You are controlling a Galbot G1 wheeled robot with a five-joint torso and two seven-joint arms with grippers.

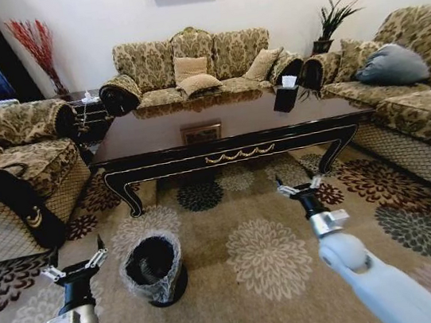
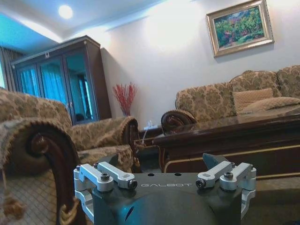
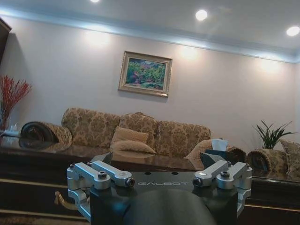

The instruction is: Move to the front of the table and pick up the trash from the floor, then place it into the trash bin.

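1. Position: robot stands on the floor (image 1: 269, 258) facing the long side of the table (image 1: 228, 139), which lies a little way ahead. Judgement: the "move to the front of the table" step looks done or nearly so.
2. Left gripper (image 1: 74, 260) is held well above the carpet on the robot's left, just beside the trash bin (image 1: 153, 268). Fingers stand apart, nothing between them; the left wrist view (image 2: 165, 176) confirms the gap.
3. Right gripper (image 1: 299, 187) reaches forward over the carpet near the table's right front leg. Fingers also apart and empty, same in the right wrist view (image 3: 159, 173).
4. Trash bin: upright on the carpet, clear liner over the rim, between the two arms but closer to the left one.
5. Trash: I cannot pick out any tissue, wrapper or scrap on the patterned carpet. Its place is not resolved.
6. Black tissue box (image 1: 286, 95) sits on the table's far right; not trash.
7. Judgement on next move: locate the litter first, probably by looking lower or nearer the table's front edge, then lower an open gripper to floor level. Thin pieces on carpet will call for a close, flat pinch.
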